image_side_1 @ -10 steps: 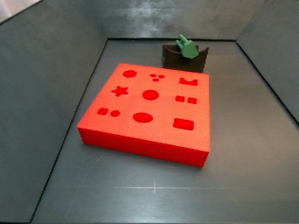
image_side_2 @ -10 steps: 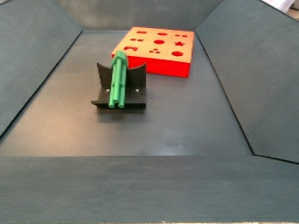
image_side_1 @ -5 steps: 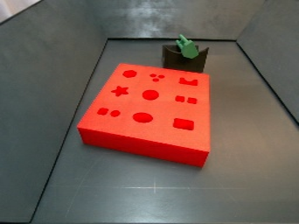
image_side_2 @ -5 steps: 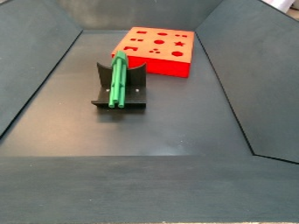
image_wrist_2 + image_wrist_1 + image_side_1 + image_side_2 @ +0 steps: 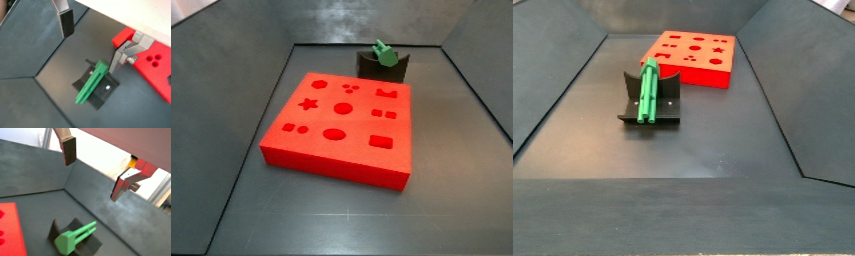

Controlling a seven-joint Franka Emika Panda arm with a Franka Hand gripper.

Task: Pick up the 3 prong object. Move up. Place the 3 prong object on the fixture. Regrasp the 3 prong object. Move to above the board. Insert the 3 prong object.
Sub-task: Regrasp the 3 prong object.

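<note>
The tool (image 5: pixel 93 170) hangs well above the floor, its two silver fingers (image 5: pixel 69 150) spread wide apart with nothing between them; it shows only in both wrist views (image 5: pixel 93 42), not in either side view.

Below it the green peg (image 5: pixel 92 81) lies in the fixture (image 5: pixel 100 92), resting along the dark bracket's recess. In a wrist view the peg (image 5: pixel 75 235) sticks out past the fixture's (image 5: pixel 85 244) edge, blunt end toward the camera. In a side view the peg (image 5: pixel 647 91) runs lengthwise down the fixture (image 5: pixel 651 108), leaning from its tall back wall to its low front edge. In a side view from the far end only the peg's tip (image 5: pixel 382 52) pokes up over the fixture's (image 5: pixel 382 68) top.

The red board (image 5: pixel 342 125) sits flat on the floor near the fixture, apart from it with a strip of grey floor between. Its top carries darker cut-outs: circles, a star, squares and three small dots. In a side view it (image 5: pixel 692 55) lies beyond the fixture, toward the back wall. A corner of it shows in both wrist views (image 5: pixel 150 62), (image 5: pixel 10 230).

The grey floor (image 5: pixel 714 140) is ringed by sloping walls.
</note>
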